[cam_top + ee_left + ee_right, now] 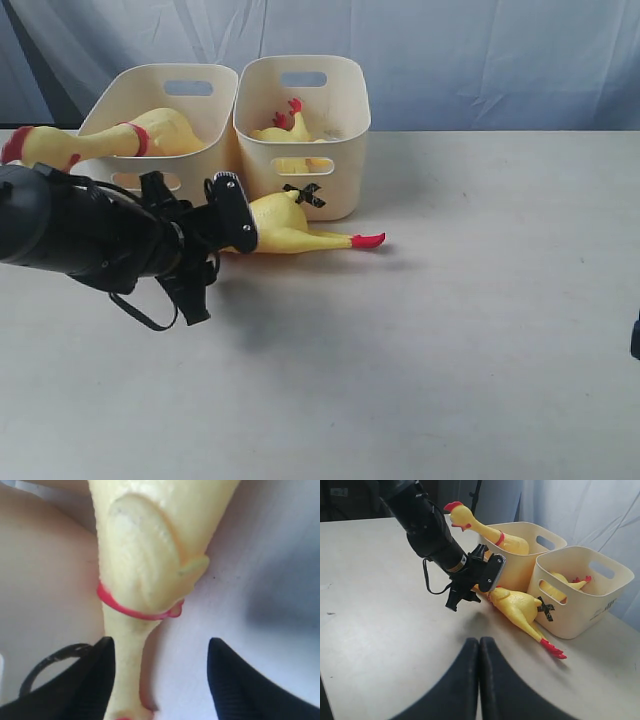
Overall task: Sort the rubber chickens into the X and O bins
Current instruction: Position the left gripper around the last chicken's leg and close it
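Last loose chicken (290, 225) lies on the desk (450, 330) touching the X bin (335, 160) front. My left claw (161, 645) straddles its neck, fingers spread, so the grasp is pending: I must clamp, then lift. Right claw (479, 645) pressed closed on nothing, well apart from that bin

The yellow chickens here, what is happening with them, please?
The left gripper is open around the neck of a chicken lying on the table before the tubs. A second chicken lies across the left tub, head past its rim; a third chicken sits in the X tub. The right gripper is shut, apart from them.
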Controlling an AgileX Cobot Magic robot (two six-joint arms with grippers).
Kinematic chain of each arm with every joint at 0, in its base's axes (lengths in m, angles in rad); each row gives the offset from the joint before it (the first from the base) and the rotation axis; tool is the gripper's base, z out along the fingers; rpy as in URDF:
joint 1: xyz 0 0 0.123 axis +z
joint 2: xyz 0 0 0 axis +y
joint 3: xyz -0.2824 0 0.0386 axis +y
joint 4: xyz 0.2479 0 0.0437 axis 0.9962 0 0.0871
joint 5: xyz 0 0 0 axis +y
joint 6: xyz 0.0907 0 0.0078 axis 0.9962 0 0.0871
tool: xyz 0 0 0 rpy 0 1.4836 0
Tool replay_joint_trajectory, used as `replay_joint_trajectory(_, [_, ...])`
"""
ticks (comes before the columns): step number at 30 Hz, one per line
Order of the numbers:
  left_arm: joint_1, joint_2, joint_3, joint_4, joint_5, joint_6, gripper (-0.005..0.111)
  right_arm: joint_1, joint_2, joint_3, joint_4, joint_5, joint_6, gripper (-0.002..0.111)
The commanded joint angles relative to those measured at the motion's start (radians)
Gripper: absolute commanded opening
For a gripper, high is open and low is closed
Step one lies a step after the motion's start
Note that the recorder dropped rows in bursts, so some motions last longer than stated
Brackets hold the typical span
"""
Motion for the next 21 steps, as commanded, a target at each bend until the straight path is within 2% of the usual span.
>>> replay_joint_trajectory(1, [-0.001,-0.009,0.003,0.084,-0.009,-0.004,0.053,-0.005,-0.004,0.005,-0.002,-0.016,0.001,0.0])
replay_joint_trajectory(4, [-0.001,-0.009,0.003,0.127,-0.009,-0.004,0.053,-0.005,-0.004,0.005,-0.002,-0.018,0.001,0.0])
replay_joint_trajectory(14, [0.0,0.04,0.003,0.129,-0.012,0.014,0.053,-0.005,-0.004,0.005,-0.002,-0.018,0.001,0.0])
replay_joint_trajectory(21, [0.0,0.054,-0.001,0.129,0.069,0.014,0.053,-0.005,-0.004,0.005,-0.002,-0.018,0.001,0.0])
